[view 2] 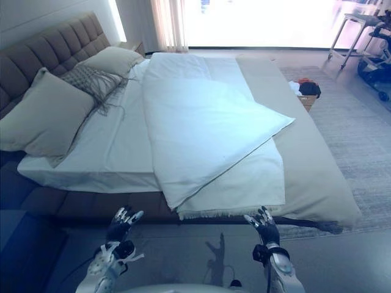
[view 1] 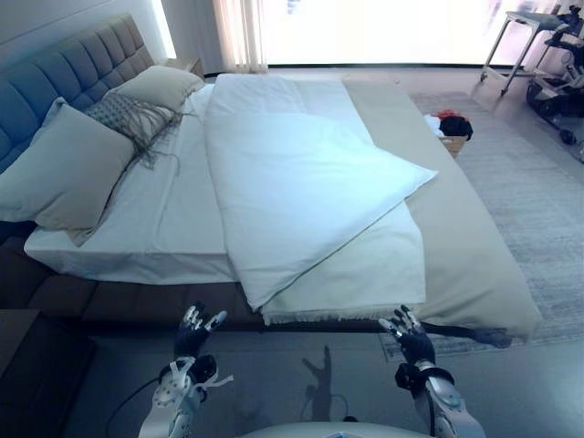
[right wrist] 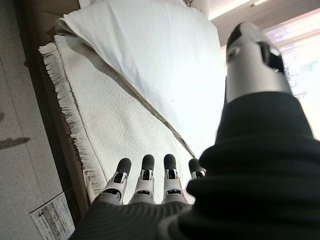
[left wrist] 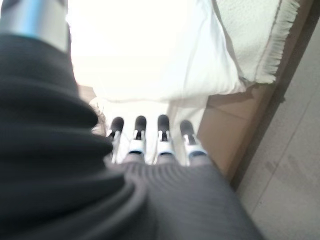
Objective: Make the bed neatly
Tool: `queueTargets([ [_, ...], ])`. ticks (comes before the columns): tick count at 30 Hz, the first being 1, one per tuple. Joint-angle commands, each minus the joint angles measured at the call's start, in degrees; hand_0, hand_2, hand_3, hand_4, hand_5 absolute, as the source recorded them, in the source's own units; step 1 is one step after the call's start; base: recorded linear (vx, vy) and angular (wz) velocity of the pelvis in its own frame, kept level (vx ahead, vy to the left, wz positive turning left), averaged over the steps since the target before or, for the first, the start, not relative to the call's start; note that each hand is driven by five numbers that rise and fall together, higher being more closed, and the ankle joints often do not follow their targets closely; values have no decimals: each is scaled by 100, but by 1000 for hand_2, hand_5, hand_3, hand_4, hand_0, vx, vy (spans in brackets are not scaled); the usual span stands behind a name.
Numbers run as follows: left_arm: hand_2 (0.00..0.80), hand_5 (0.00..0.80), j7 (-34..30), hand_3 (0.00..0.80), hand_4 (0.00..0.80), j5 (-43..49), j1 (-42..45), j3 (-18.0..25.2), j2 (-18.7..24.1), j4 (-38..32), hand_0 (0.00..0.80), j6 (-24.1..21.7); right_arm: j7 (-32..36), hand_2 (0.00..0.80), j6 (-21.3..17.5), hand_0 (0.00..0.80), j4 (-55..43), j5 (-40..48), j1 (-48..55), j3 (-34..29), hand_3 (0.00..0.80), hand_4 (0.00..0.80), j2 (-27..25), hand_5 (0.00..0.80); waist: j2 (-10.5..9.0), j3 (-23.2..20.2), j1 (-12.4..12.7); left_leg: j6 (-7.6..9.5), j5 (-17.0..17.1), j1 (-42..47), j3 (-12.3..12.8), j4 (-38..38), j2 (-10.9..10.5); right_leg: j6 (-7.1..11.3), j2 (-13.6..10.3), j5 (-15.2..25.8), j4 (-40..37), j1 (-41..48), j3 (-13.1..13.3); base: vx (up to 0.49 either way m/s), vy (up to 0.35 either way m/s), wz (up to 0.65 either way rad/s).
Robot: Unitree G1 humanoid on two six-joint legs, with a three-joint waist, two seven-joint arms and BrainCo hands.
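White duvet (view 1: 301, 192) lies folded askew on bed; left hand (view 1: 193, 330) and right hand (view 1: 410, 339), both open and empty, risk grabbing only the fringed blanket (view 1: 365, 274) beneath.

Each silver, dark-tipped robot hand (view 1: 194, 330) wears a dark ribbed cover.
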Motion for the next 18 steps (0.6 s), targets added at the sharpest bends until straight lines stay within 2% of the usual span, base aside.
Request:
queueTargets([
  [1, 0, 0, -42, 0, 0, 53, -142, 55, 226, -195, 0, -273, -26, 0, -115, 0, -464, -75, -85, -3, 0, 0, -1, 0, -151, 64, 13, 292, 334, -278, 439, 71, -205, -105, 184, -59, 59, 254, -241, 0, 0, 0],
  [14, 0, 0, 82, 0, 0, 197, -70, 79, 231, -127, 0, -79, 75, 0, -73, 0, -460, -47, -27, 37, 0, 0, -49, 0, -174, 99, 16, 243, 260, -308, 509, 323, -174, -144, 217, -42, 32, 265, -190, 0, 0, 0],
  [15, 0, 0, 65, 0, 0, 186, -61, 73, 235, -131, 0, -72, 99, 0, -66, 0, -447, -6, -26, 40, 0, 0, -55, 0, -179, 111, 32, 245, 252, -331, 465, 361, -184, -154, 225, -38, 28, 268, -175, 0, 0, 0],
  [18, 0, 0, -36, 0, 0, 140, 118, 107, 155, -80, 0, -192, 456, 0, 38, 0, -418, 309, 60, 21, 0, 0, -70, 0, -199, 119, 126, 275, 166, -436, 49, 575, -317, -187, 300, -23, 26, 245, 31, 54, 7, -3],
])
